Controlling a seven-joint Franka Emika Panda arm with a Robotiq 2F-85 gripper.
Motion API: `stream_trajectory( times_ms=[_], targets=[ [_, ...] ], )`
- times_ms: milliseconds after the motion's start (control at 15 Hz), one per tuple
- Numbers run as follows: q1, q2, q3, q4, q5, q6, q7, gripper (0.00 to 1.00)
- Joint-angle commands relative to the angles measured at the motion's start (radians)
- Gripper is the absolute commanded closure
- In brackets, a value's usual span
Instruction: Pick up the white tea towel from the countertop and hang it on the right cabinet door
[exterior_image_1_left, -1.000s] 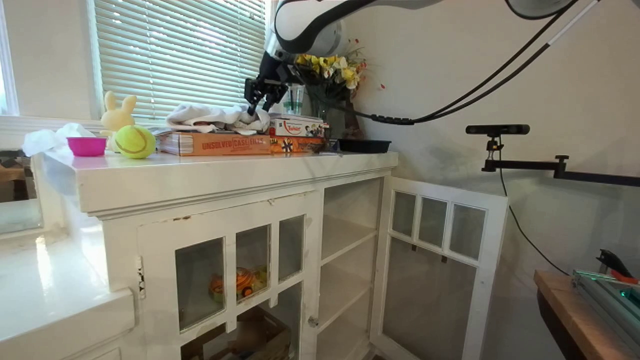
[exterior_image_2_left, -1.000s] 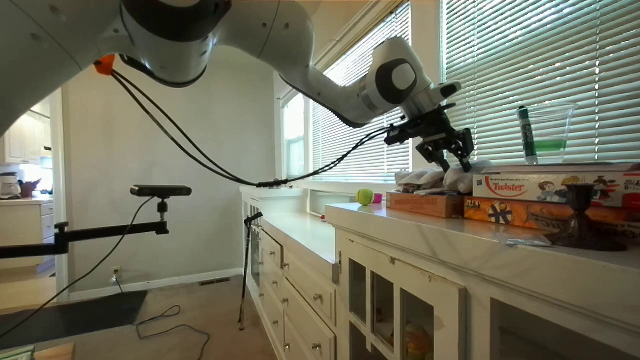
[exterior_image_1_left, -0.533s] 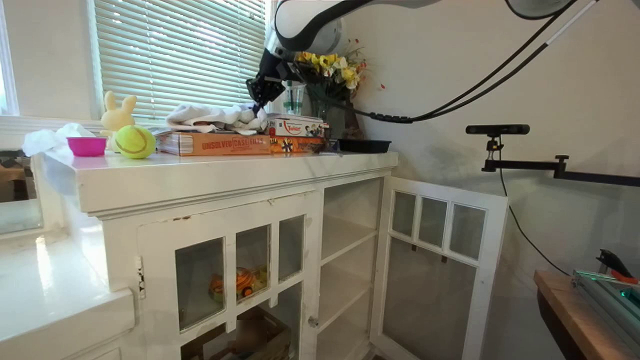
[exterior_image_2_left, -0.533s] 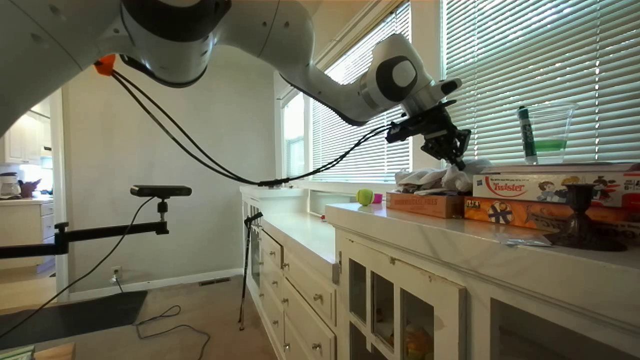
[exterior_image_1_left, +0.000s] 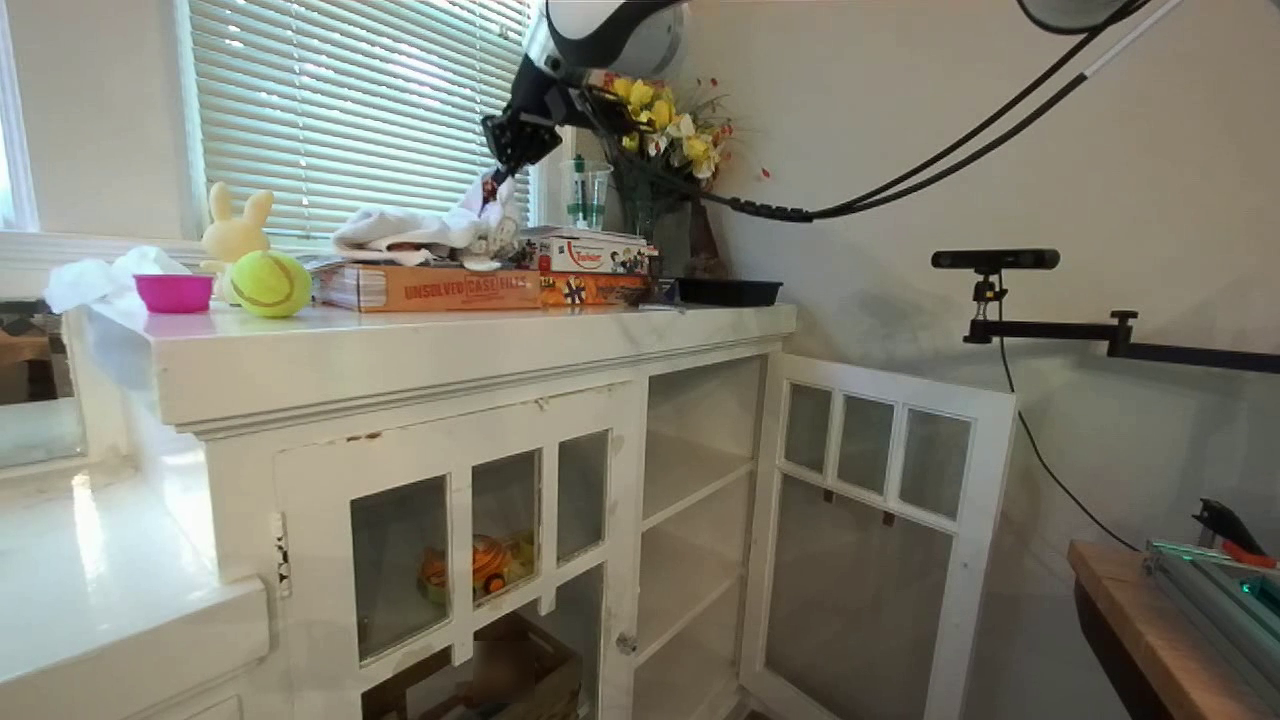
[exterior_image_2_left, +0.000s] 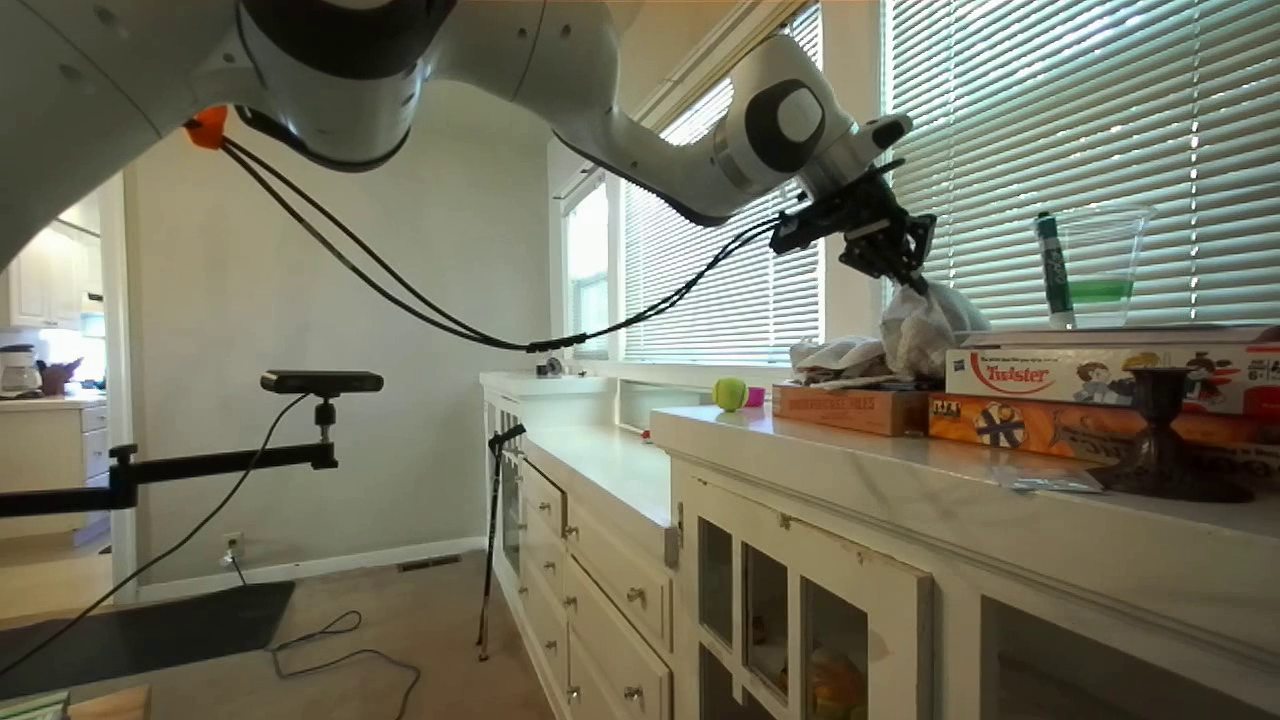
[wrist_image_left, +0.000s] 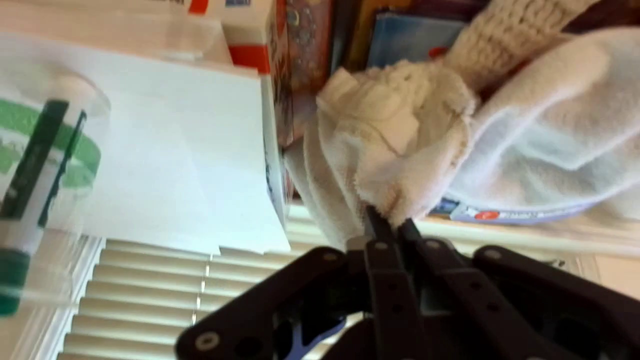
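Observation:
The white tea towel (exterior_image_1_left: 395, 232) lies bunched on stacked boxes on the countertop (exterior_image_1_left: 450, 345). One end of it is pulled up into my gripper (exterior_image_1_left: 500, 178). In the wrist view the fingertips of the gripper (wrist_image_left: 395, 222) are together, pinching the towel (wrist_image_left: 560, 115) at its edge. An exterior view shows the raised cloth (exterior_image_2_left: 918, 330) hanging below the gripper (exterior_image_2_left: 918, 285), while the remainder rests on the boxes. The right cabinet door (exterior_image_1_left: 975, 540) stands swung out, its top edge lower than the countertop.
An orange game box (exterior_image_1_left: 450, 288) supports the towel, with a Twister box (exterior_image_1_left: 595, 254) alongside. A clear cup with a green marker (exterior_image_2_left: 1055, 270) stands on the boxes. A flower vase (exterior_image_1_left: 655, 200), a candle holder (exterior_image_2_left: 1160, 440) and a tennis ball (exterior_image_1_left: 270, 283) are also there.
The gripper has closed from a partly open stance onto the towel. It has then risen a little, lifting that end of the cloth from the boxes.

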Motion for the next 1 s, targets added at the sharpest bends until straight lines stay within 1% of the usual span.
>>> stream_trajectory(
  times_ms=[0,133,400,533,667,733,933],
  targets=[
    [0.03,-0.055,-0.012,0.023,-0.023,0.028,0.004,0.99],
    [0.046,-0.093,-0.016,0.019,-0.025,0.058,0.012,0.99],
    [0.088,-0.174,-0.045,-0.001,-0.039,0.13,0.039,0.99],
    [0.11,-0.214,-0.063,-0.015,-0.045,0.17,0.047,0.99],
    [0.134,-0.245,-0.094,-0.017,-0.062,0.2,0.062,0.99],
    [0.103,-0.192,-0.062,0.036,-0.017,0.161,0.009,0.95],
    [0.119,-0.219,-0.081,0.034,-0.026,0.167,0.021,0.95]
  ],
)
